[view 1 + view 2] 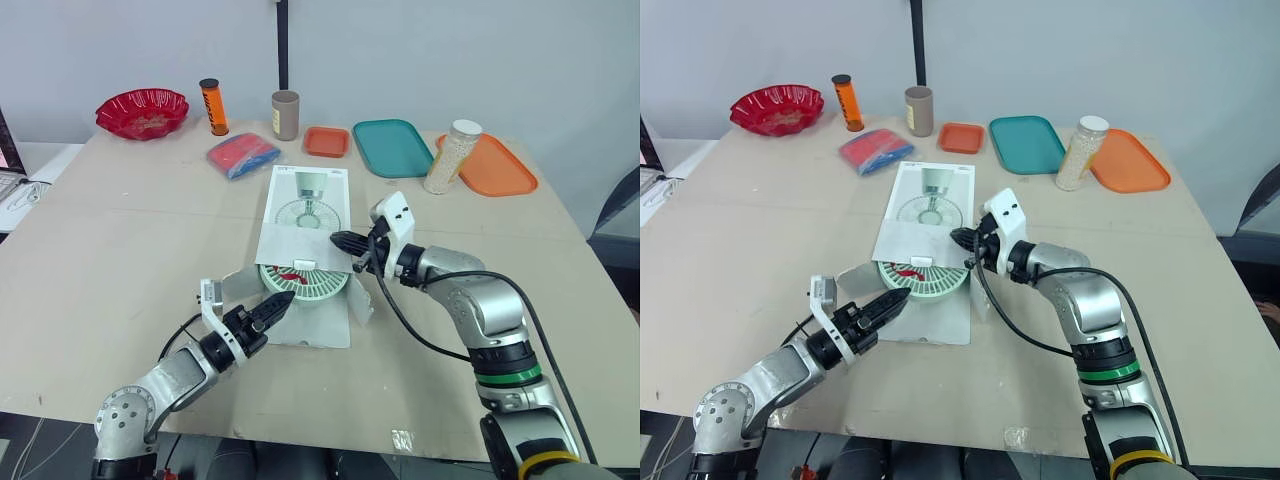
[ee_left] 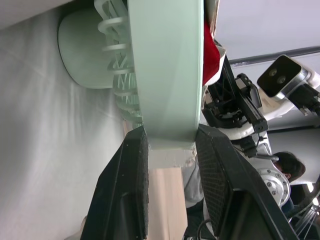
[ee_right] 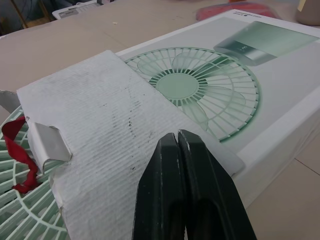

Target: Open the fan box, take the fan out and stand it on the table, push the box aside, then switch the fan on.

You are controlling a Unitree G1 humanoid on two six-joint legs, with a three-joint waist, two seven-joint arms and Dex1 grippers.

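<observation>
Where the left gripper (image 1: 280,302) reaches the near end of the fan box (image 1: 308,195), its fingers (image 2: 132,190) are seen clamped on either side of the pale green rim of the fan (image 1: 315,286). The right gripper (image 1: 334,239) is noted with its two fingers pressed together, nothing visible between them, the tips over the folded-back lid flap (image 1: 295,243); contact with the flap cannot be confirmed. The fan is recorded lying flat, partly drawn out of the open near end, with a red strap (image 3: 20,150) across its grille. The box is laid flat at the middle of the table (image 1: 120,250). Beyond it, along the far edge, a red bowl (image 1: 142,110), a teal tray (image 1: 392,147) and an orange tray (image 1: 495,165) are observed.
</observation>
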